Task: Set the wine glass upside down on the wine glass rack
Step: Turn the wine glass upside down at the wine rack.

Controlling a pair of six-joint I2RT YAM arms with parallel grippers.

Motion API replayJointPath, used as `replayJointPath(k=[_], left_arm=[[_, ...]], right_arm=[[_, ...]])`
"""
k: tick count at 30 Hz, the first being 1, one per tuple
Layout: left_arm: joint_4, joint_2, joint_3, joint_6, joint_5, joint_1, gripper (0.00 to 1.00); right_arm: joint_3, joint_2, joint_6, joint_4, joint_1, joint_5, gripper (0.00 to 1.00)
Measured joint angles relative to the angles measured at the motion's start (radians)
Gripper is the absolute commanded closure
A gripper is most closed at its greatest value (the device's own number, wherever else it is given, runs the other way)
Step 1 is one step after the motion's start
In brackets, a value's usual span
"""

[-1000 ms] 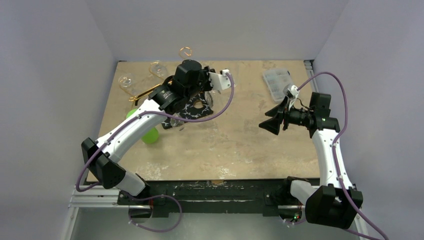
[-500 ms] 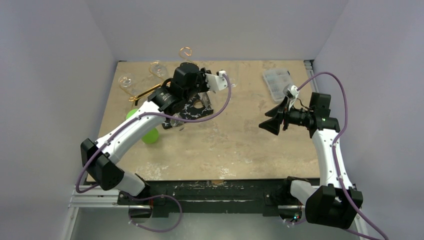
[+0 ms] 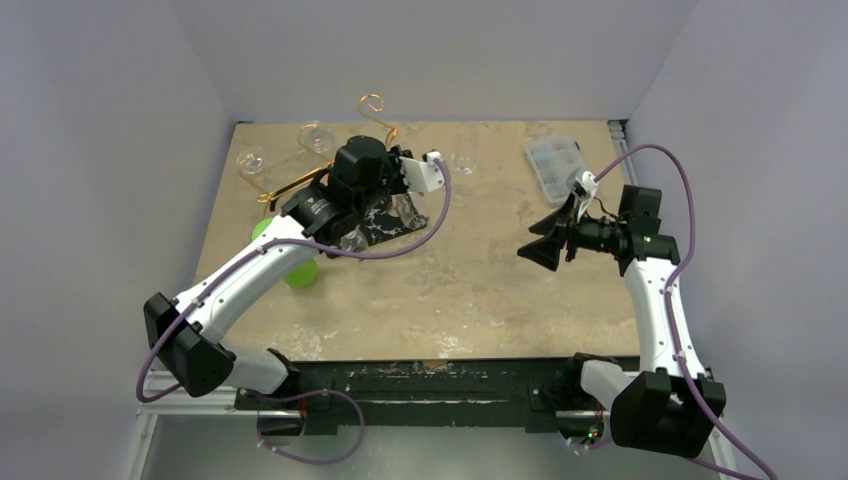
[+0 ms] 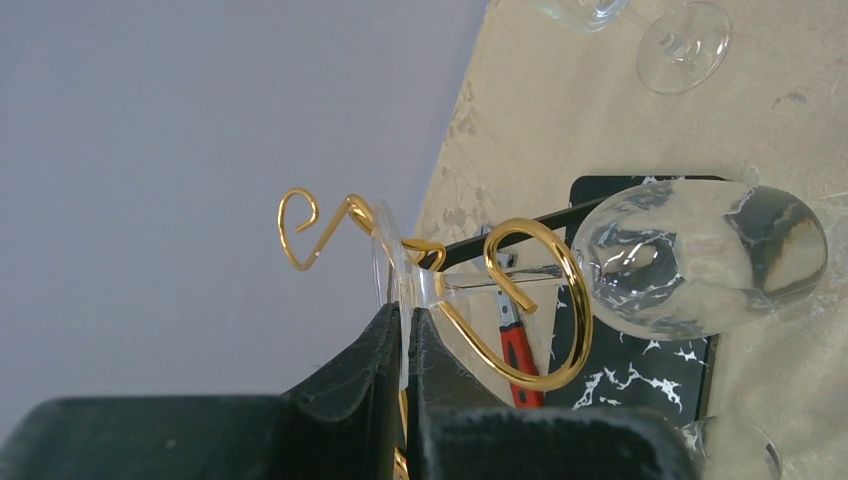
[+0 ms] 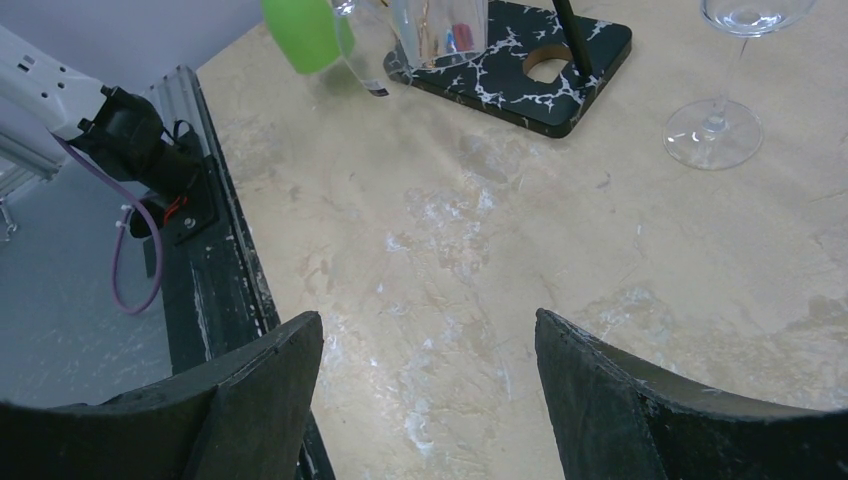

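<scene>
Where left pincer [image 4: 405, 320] grips, wine glass [image 4: 700, 258] bowl-down, stem seemingly vertical

Open table [image 3: 470, 290] mid-right, wine glass rack [image 4: 545, 228], black board [image 5: 500, 80], upright glass [image 5: 712, 135] crowding far side

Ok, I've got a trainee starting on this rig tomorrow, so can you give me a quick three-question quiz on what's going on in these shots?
1. True or false: the right gripper is holding a glass.
2. Which part of the wine glass is the left gripper pinching? A) the bowl B) the stem C) the flat foot
3. In the left wrist view, what gold thing does the glass's stem sit in?

Key
1. False: its jaws stand open over bare table.
2. C
3. A curled scroll loop of the wine glass rack.
</scene>
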Motion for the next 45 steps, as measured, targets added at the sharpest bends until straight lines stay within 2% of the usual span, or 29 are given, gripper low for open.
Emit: replayJointPath(k=[15, 36, 45], left_arm=[[-0.056, -0.095, -0.051, -0.009, -0.001, -0.047, 1.00], [-0.075, -0.098, -0.058, -0.032, 0.000, -0.106, 1.00], [-0.026, -0.038, -0.043, -0.025, -0.019, -0.110, 1.00]], right_arm=[[0.000, 0.000, 0.000, -0.003, 0.000, 0.000, 0.24], [0.000, 0.000, 0.000, -0.003, 0.000, 0.000, 0.24], [0.000, -0.006, 0.000, -0.003, 0.000, -0.001, 0.24]])
